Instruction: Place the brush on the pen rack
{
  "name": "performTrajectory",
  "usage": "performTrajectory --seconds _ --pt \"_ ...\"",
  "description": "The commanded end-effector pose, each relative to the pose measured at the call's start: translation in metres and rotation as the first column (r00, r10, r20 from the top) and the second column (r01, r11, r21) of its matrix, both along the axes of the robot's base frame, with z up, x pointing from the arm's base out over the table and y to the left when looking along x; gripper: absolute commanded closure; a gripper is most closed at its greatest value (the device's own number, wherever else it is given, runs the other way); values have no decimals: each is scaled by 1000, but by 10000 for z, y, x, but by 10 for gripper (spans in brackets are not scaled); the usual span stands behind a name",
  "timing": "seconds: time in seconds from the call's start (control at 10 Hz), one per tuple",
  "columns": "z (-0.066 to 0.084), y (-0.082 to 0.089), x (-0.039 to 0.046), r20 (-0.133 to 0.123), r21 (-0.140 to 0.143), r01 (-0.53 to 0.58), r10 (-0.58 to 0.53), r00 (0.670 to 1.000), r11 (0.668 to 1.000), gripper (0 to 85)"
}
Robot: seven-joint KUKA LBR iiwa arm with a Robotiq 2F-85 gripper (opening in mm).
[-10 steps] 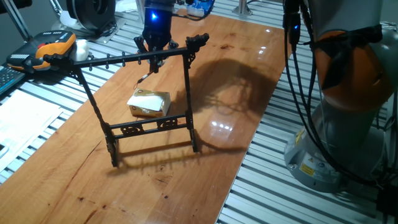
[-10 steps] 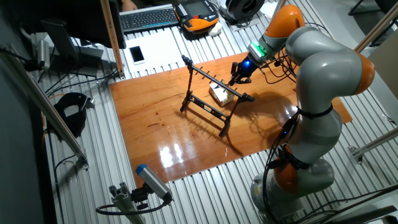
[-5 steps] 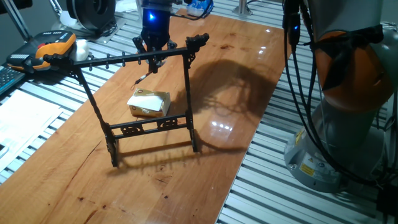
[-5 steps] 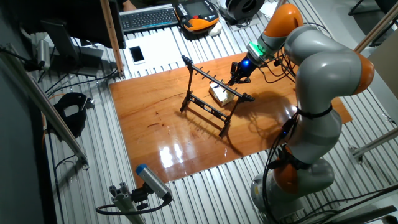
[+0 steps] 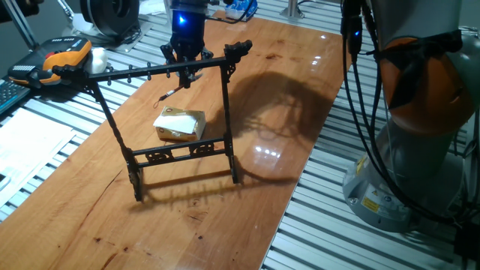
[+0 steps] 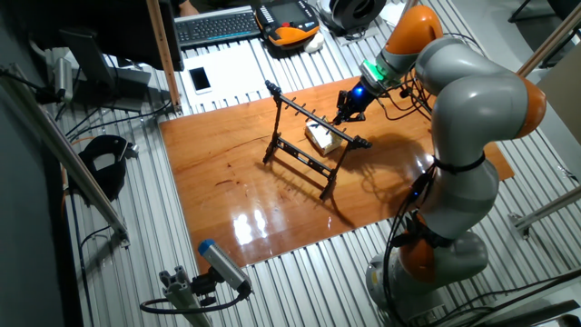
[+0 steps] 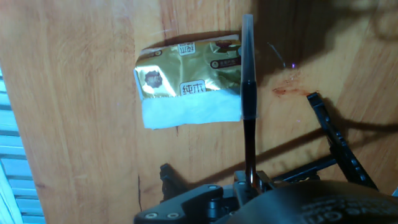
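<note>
The pen rack (image 5: 180, 152) is a black ornate frame standing mid-table; it also shows in the other fixed view (image 6: 300, 107) and as a black bar in the hand view (image 7: 339, 146). My gripper (image 5: 184, 61) hovers just behind the right part of the rack's top bar and is shut on the brush (image 5: 175, 88). The brush is a thin dark stick that slants down-left below the bar. In the hand view the brush (image 7: 248, 93) runs straight out from my gripper (image 7: 249, 183), over a yellowish wrapped block (image 7: 186, 81). My gripper also shows in the other fixed view (image 6: 348, 107).
The yellowish block (image 5: 180, 124) lies on the wooden table (image 5: 262, 187) just behind the rack's lower rail. An orange-black pendant (image 5: 64, 60) and a keyboard (image 6: 213, 25) lie beyond the table's edge. The arm's base (image 5: 420, 135) stands at the table's side.
My gripper has not moved, but the brush's lower tip has swung a little left. The rack and block have not moved.
</note>
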State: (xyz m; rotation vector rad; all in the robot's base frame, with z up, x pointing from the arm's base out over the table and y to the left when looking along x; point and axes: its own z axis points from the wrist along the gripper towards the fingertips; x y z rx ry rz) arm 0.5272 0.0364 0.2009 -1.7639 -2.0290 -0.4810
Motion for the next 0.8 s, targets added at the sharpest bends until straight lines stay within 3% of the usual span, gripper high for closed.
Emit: performTrajectory --seconds 0.0,0.4,0.6,0.7 --pt "0 0 0 0 -3 -2 2 1000 1000 850" --pt "0 0 0 37 -79 -12 15 999 997 850" --pt "0 0 0 29 -70 3 -1 1000 998 850" --pt "0 0 0 33 -79 11 -8 999 997 850"
